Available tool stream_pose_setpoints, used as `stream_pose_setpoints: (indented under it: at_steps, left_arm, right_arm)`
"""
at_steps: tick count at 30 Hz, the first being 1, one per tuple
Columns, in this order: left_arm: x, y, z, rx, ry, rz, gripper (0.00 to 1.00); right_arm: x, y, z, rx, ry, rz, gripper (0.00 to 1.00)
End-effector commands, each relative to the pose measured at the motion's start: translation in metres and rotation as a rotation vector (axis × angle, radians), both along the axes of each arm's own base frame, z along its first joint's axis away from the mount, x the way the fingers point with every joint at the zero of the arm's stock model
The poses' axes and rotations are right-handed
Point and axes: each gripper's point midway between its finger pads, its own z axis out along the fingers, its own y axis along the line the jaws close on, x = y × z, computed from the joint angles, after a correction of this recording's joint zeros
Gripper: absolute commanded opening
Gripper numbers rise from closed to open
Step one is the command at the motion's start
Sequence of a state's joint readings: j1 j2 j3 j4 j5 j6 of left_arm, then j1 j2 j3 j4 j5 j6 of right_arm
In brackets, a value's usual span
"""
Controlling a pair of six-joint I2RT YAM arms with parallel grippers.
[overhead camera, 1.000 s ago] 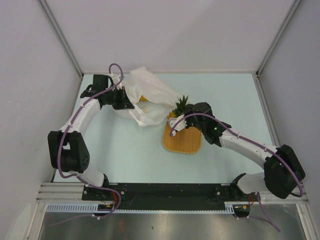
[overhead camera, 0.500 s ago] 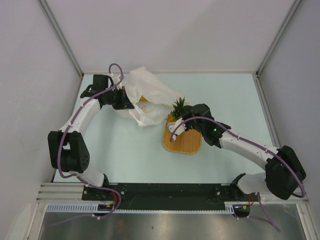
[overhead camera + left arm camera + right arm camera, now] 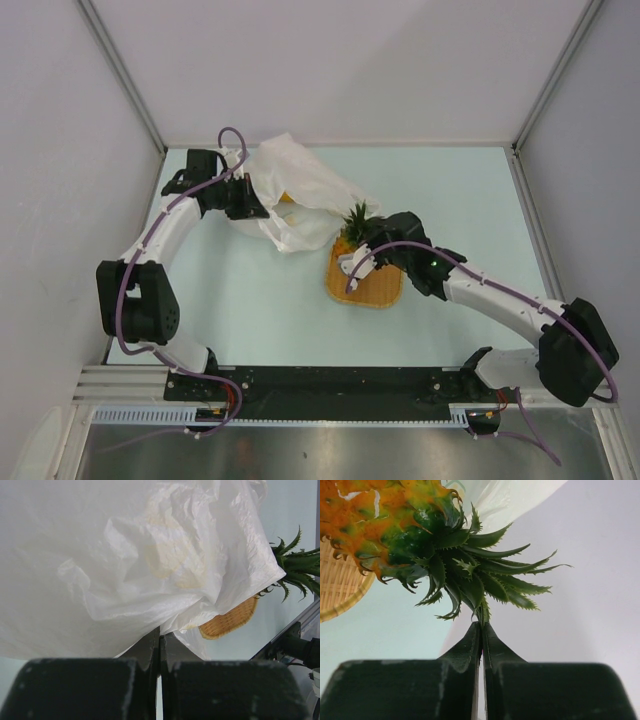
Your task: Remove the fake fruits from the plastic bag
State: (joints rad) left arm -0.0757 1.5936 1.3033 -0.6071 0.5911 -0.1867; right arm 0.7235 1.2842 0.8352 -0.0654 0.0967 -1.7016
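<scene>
Jaws on the left gripper point(image 3: 159, 639) pressed together, pinching a fold of the plastic bag point(image 3: 125, 555); jaws on the right gripper point(image 3: 480, 627) closed on a leaf tip of the pineapple point(image 3: 427, 547) crown.

Around both, plain pale walls point(image 3: 350, 70) on three sides, with metal corner posts point(image 3: 120, 75). Beneath, a smooth, pale blue-green surface point(image 3: 270, 300).

Beyond the left jaws, the bag bulging up white and crinkled, filling most of the left wrist view, its loose end reaching toward the right jaws to just beside the woven tray point(image 3: 368, 285). Under the right jaws, that tray, orange and flat on the surface; from the left wrist, only one rounded corner of it showing past the bag.

Pineapple at the tray's far-left corner, near the bag. Long axis roughly near to far in the top view, crown toward the far wall. In the right wrist view, crown spikes fanned toward the jaws, orange body beyond them, cut off at the upper left edge. Resting on the tray or lifted off it: cannot tell.

Inside the bag, a yellowish shape point(image 3: 170, 562) through the plastic, outline unclear, and part of a bright yellow-orange item showing through the opening; contents otherwise hidden.
</scene>
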Motion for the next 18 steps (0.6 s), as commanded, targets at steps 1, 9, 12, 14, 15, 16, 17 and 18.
stream_pose_setpoints:
  at_steps: [1,9,12,14,15,16,17,18]
  left_arm:
    - [0.0050,-0.0042,0.0109,-0.034,-0.030,-0.004,0.01]
    - [0.0038,-0.0050,0.0081,-0.036,-0.022,-0.005,0.01]
    - [0.0053,-0.0048,0.0093,-0.038,-0.025,-0.004,0.02]
    - [0.0052,-0.0048,0.0103,-0.038,-0.026,-0.004,0.02]
    - [0.0053,-0.0050,0.0106,-0.039,-0.028,-0.005,0.02]
    - [0.0051,-0.0047,0.0108,-0.038,-0.028,-0.004,0.02]
    - [0.0041,-0.0054,0.0104,-0.038,-0.027,-0.008,0.02]
    - [0.0040,-0.0048,0.0098,-0.038,-0.026,-0.006,0.02]
  right_arm:
    - [-0.0128,-0.0017,-0.0047,-0.025,0.028,0.027,0.03]
    - [-0.0160,-0.0032,-0.0048,0.004,0.044,0.005,0.32]
    - [-0.0151,-0.0046,-0.0066,0.014,0.055,-0.006,0.58]
    - [-0.0150,-0.0047,-0.0052,0.029,0.058,-0.018,0.59]
    - [-0.0150,-0.0062,-0.0044,0.036,0.058,-0.025,0.59]
    - [-0.0150,-0.0074,-0.0045,0.044,0.064,-0.034,0.59]
    - [-0.0149,-0.0080,-0.0040,0.047,0.064,-0.039,0.59]
    - [-0.0147,-0.0090,-0.0016,0.055,0.060,-0.044,0.59]
